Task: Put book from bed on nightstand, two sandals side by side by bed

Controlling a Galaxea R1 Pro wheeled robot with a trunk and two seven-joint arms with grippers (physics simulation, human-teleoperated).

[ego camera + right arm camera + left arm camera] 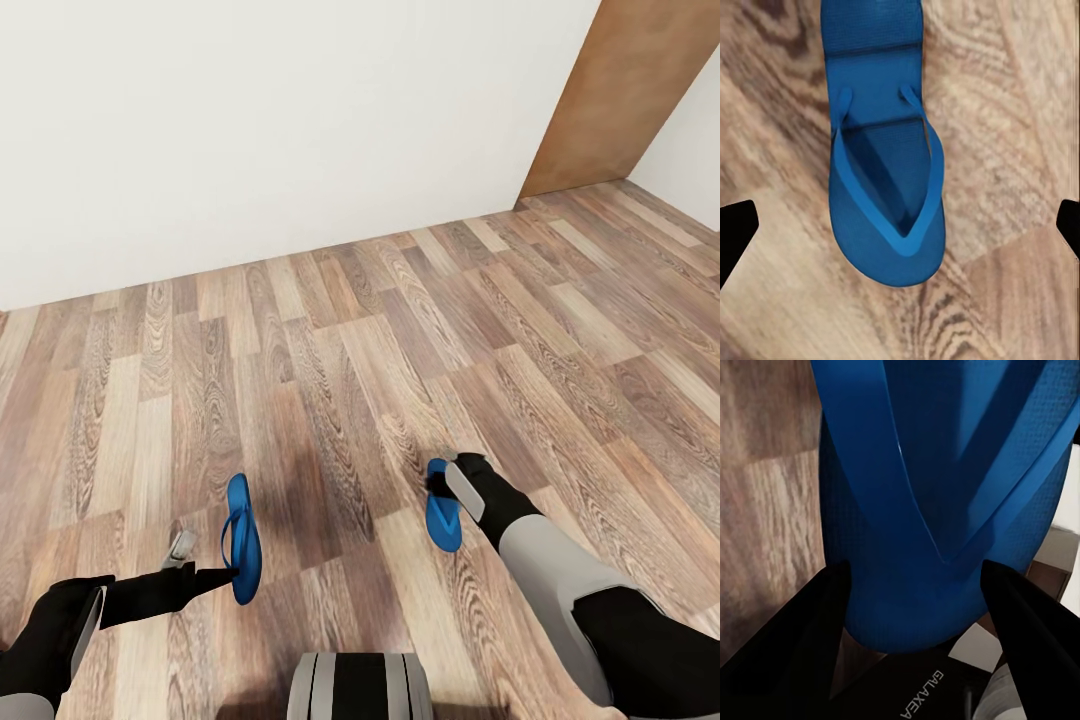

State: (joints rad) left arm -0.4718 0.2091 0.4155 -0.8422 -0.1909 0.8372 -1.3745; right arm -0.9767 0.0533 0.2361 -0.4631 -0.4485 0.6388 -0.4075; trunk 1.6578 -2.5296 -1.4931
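Wood-plank floor (400, 330) is meeting a white wall (250, 130). Left claw (225, 574) is pinching one blue sandal (241, 538) at its toe end, tilting it on edge. Right claw (445, 480), fingers spread apart, is hovering over the other sandal (886, 187), lying flat on the floor, well apart from the first.

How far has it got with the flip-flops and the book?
Partway, it seems. The left gripper holds one blue sandal on edge above the wood floor. The other sandal lies flat on the floor, the right gripper's fingers spread wide above it. Still left: setting both by the bed, then moving the book.
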